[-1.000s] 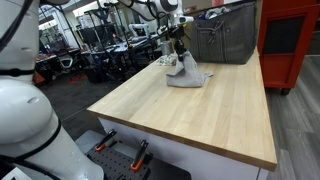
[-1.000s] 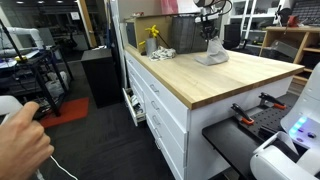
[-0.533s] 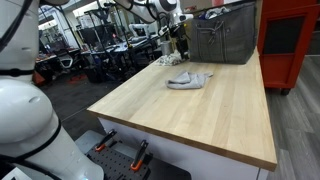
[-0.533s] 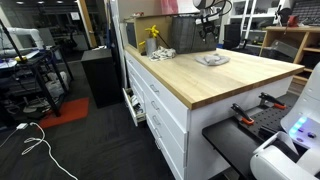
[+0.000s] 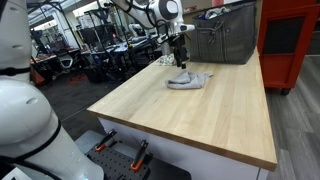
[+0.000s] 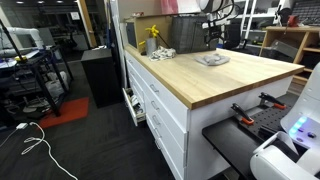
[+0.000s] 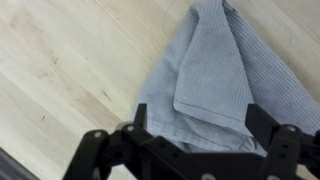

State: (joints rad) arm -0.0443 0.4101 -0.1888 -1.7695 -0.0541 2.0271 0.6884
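The pincer [image 7: 198, 125] is released: its 2 fingers [image 7: 262, 122] stand wide apart with nothing between them. It hangs over the grey cloth [image 7: 205, 70], which lies loose on the pale wooden worktop [image 7: 60, 60], 1 flap folded over the rest. In an exterior view the cloth [image 5: 187, 79] sits toward the far end of the worktop [image 5: 200, 120], near a grey bin [image 5: 225, 38]. Judging by this pose, the work in hand is moving about a limp cloth that has been let go. Doing that well means keeping the wrist upright, the jaws wide and any travel straight up or down, so that neither tip catches the raised flap and drags the fabric sideways. The wrist view cuts off the cloth's near edge behind the pincer's dark body, so its full outline is hidden. The exterior views are too small to tell whether the tips touch the fabric or hover just clear. What the bin holds cannot be made out.
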